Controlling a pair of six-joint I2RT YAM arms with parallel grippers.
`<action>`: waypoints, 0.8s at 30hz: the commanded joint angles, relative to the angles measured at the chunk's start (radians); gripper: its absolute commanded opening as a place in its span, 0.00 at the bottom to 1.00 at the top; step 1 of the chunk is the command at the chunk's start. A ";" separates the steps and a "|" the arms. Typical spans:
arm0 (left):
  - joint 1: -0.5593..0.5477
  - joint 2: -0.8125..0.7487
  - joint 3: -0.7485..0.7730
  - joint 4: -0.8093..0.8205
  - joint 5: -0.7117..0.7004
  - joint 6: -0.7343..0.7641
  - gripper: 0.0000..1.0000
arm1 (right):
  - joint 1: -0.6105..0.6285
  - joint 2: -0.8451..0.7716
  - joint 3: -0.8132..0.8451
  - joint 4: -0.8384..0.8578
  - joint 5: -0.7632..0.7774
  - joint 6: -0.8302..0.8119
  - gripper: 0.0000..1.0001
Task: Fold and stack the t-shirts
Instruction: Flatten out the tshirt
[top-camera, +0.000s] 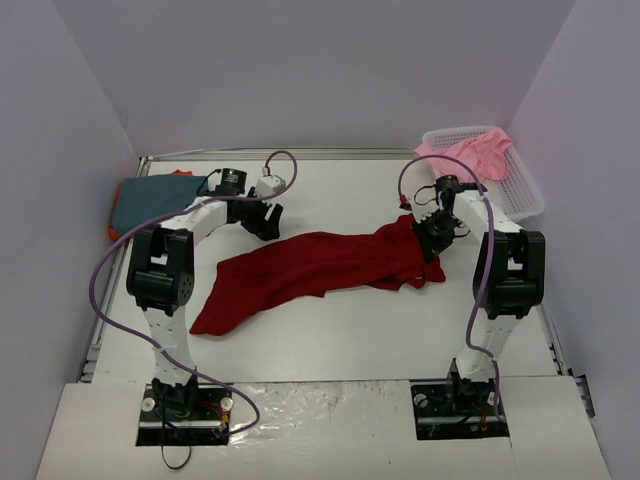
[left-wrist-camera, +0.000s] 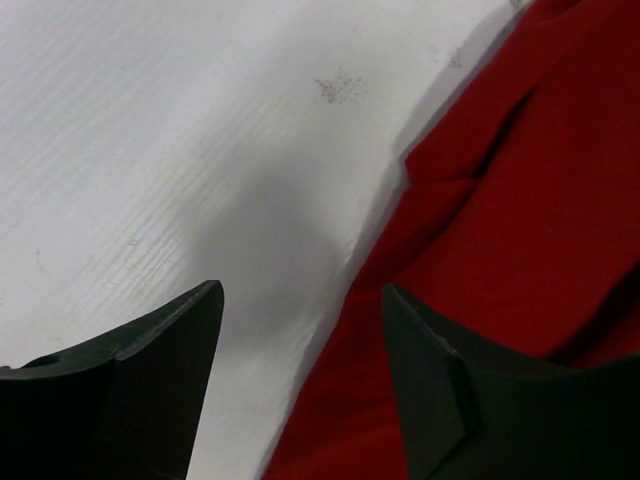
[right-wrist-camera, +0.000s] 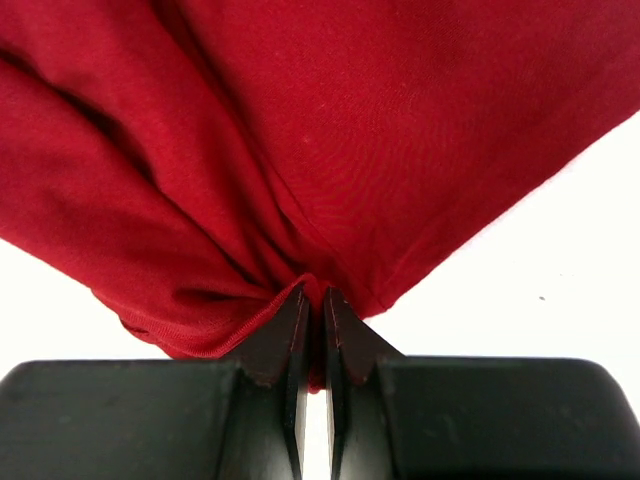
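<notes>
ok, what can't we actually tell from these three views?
- Teal shirt, top view: the left arm covers its right edge; the orange shirt shows only as slivers at its edges.
- Pink shirt, top view: bunched in the basket, shape unreadable.
- Red shirt, right wrist view: how much cloth sits between the shut jaws is hidden.
- Left wrist view: the frame cuts off most of the red shirt.

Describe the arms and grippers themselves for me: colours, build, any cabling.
Both arms have white links with bulky black joint housings and stand on black base plates. A purple-grey cable loops loosely along each one. The left gripper and right gripper are black, and their fingers are matte black wedges tapering to narrow tips. No markings are visible.
</notes>
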 joint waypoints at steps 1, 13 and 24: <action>-0.010 -0.018 0.044 -0.083 0.093 0.051 0.62 | 0.013 0.018 0.025 -0.025 0.024 0.011 0.00; -0.041 0.063 0.122 -0.269 0.113 0.165 0.55 | 0.028 0.035 -0.001 -0.004 0.047 0.019 0.00; -0.061 0.100 0.158 -0.337 0.063 0.169 0.02 | 0.031 0.043 -0.002 0.007 0.061 0.026 0.00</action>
